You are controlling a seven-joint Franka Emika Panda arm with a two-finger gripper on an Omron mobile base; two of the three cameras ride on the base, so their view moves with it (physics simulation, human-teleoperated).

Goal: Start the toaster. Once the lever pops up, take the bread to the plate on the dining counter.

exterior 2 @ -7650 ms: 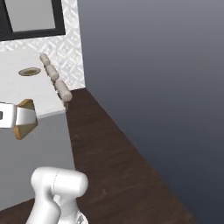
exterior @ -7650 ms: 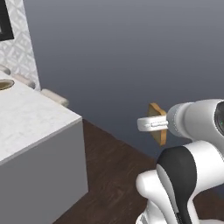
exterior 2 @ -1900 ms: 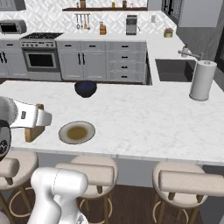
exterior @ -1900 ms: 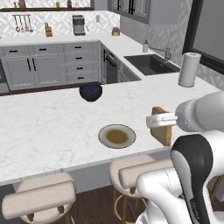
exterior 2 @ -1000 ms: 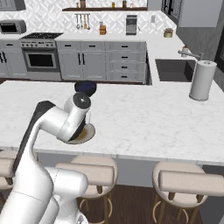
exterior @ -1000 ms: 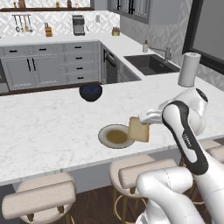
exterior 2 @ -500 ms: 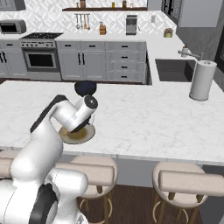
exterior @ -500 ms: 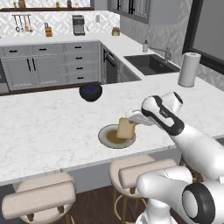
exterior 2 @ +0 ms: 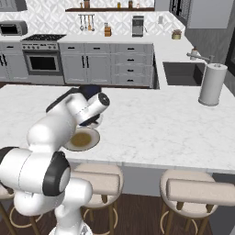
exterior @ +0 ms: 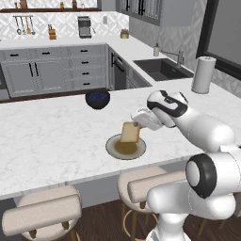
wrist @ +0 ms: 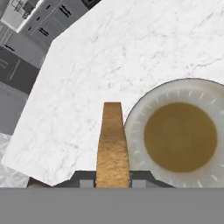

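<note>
One slice of bread (exterior: pixel 129 132) is pinched edge-on in my gripper (wrist: pixel 113 183), hanging just above the plate's (exterior: pixel 113 146) rim on the dining counter (exterior: pixel 52 136). Dark bowl (exterior: pixel 98 99) sits further back, well apart.

two base views from behind the arm, sharing the plate (exterior: pixel 125 147); hand view close, apparently downward

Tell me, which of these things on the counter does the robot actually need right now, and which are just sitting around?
Needed:
- bread, held in the gripper
- plate
- dining counter

Just sitting around:
- dark blue bowl
- paper towel roll
- stools
</note>
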